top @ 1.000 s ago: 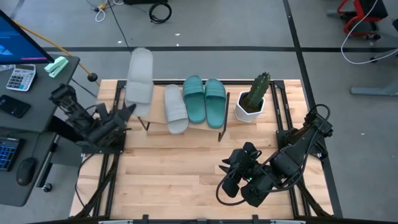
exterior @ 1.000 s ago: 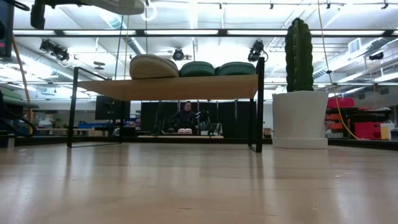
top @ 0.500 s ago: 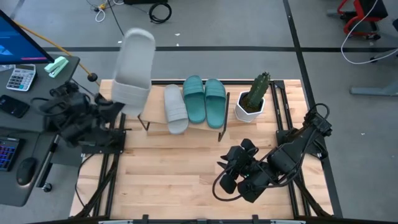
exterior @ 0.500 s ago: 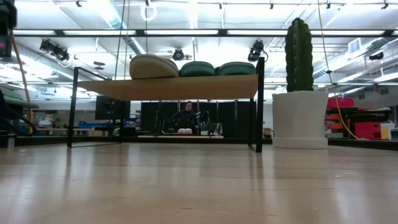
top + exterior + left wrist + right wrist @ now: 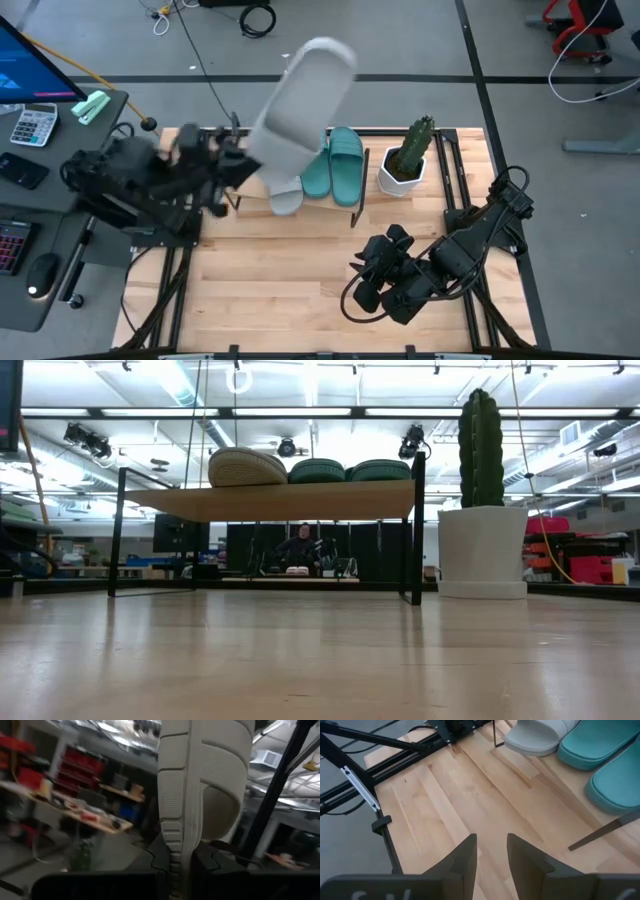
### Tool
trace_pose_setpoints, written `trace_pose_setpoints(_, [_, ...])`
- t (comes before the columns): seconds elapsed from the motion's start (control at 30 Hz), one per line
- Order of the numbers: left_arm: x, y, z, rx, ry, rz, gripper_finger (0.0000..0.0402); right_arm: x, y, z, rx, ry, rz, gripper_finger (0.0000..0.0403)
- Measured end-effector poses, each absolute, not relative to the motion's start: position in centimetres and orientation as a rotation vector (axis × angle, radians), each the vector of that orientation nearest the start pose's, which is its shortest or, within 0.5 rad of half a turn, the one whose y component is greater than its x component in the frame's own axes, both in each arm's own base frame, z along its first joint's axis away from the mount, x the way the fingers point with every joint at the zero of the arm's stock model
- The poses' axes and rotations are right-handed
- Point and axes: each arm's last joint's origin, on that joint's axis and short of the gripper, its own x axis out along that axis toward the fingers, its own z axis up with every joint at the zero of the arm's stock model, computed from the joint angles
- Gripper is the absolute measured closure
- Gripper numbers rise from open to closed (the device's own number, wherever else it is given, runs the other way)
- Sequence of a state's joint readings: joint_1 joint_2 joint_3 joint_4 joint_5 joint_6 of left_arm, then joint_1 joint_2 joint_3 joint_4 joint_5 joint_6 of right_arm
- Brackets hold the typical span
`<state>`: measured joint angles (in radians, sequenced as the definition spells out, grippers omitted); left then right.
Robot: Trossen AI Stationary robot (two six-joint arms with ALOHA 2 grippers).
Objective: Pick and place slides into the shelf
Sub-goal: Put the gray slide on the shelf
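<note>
Two teal-green slides (image 5: pixel 332 160) are showing beside a light grey slide (image 5: pixel 283 192) on the pale wooden shelf (image 5: pixel 270 500) — another light grey slide (image 5: pixel 300 100) is showing ribbed edging.

A small green cactus (image 5: pixel 418 140) stands upright in a white pot (image 5: pixel 398 178) near the wooden tabletop's (image 5: pixel 300 270) far right corner (in the low view the cactus (image 5: pixel 481 445) rises well above its pot (image 5: pixel 482 550)). On the dark side desk (image 5: pixel 40 150) to the left lie a calculator (image 5: pixel 33 126), a mint-green stapler-like object (image 5: pixel 90 106) and a computer mouse (image 5: pixel 42 275). Cables (image 5: pixel 258 17) trail over the grey floor beyond the table, and a seated person (image 5: pixel 297 548) shows far back in the room
</note>
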<state>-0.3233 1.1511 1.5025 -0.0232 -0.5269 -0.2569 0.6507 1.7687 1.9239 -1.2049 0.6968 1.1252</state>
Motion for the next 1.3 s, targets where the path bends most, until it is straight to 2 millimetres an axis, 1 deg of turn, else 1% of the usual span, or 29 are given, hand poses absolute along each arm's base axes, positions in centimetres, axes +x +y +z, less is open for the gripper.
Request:
trace_pose_setpoints(0.1, [22.4, -2.8, 50.8, -0.466, -0.271, 0.126, 0.0366, 28.9, 19.7, 38.1, 0.407, 0.664, -0.467, 0.0289])
trace_pose_setpoints(0.2, [23.9, 0.6, 49.6, -0.581, -0.233, 0.136, 0.0367, 28.9, 19.7, 38.1, 0.407, 0.664, -0.467, 0.0289])
trace_pose_setpoints(0.3, [24.3, 3.7, 47.7, -0.724, -0.161, 0.224, 0.0367, 28.8, 19.8, 38.1, 0.401, 0.666, -0.462, 0.0289])
trace_pose_setpoints(0.37, [24.6, 5.4, 45.8, -0.813, -0.138, 0.324, 0.0367, 28.8, 19.9, 38.1, 0.390, 0.669, -0.456, 0.0289])
trace_pose_setpoints(0.47, [24.5, 7.4, 42.8, -0.915, -0.120, 0.463, 0.0367, 28.8, 19.9, 38.1, 0.383, 0.671, -0.452, 0.0289])
trace_pose_setpoints(0.53, [23.9, 8.3, 41.2, -0.977, -0.122, 0.535, 0.0367, 28.8, 19.9, 38.1, 0.378, 0.671, -0.451, 0.0289])
trace_pose_setpoints(0.6, [23.4, 8.7, 39.3, -1.032, -0.121, 0.617, 0.0367, 28.8, 19.9, 38.1, 0.374, 0.673, -0.452, 0.0289])
trace_pose_setpoints(0.67, [22.7, 8.7, 37.5, -1.072, -0.116, 0.688, 0.0367, 28.7, 19.8, 38.1, 0.368, 0.678, -0.454, 0.0289])
trace_pose_setpoints(0.77, [20.7, 8.1, 36.0, -1.111, -0.119, 0.745, 0.0367, 28.7, 19.9, 38.1, 0.363, 0.679, -0.450, 0.0289])
trace_pose_setpoints(0.93, [16.4, 6.9, 34.8, -1.141, -0.141, 0.870, 0.0367, 28.6, 20.0, 38.1, 0.346, 0.684, -0.443, 0.0289])
trace_pose_setpoints(1.07, [13.6, 6.1, 34.6, -1.122, -0.131, 0.968, 0.0367, 28.6, 20.0, 38.1, 0.338, 0.685, -0.441, 0.0289])
trace_pose_setpoints(1.17, [12.4, 5.7, 34.0, -1.126, -0.069, 1.013, 0.0367, 28.6, 20.0, 38.1, 0.333, 0.686, -0.439, 0.0289])
trace_pose_setpoints(1.3, [12.3, 5.4, 34.0, -1.123, -0.048, 1.006, 0.0367, 28.6, 20.0, 38.1, 0.333, 0.686, -0.439, 0.0289])
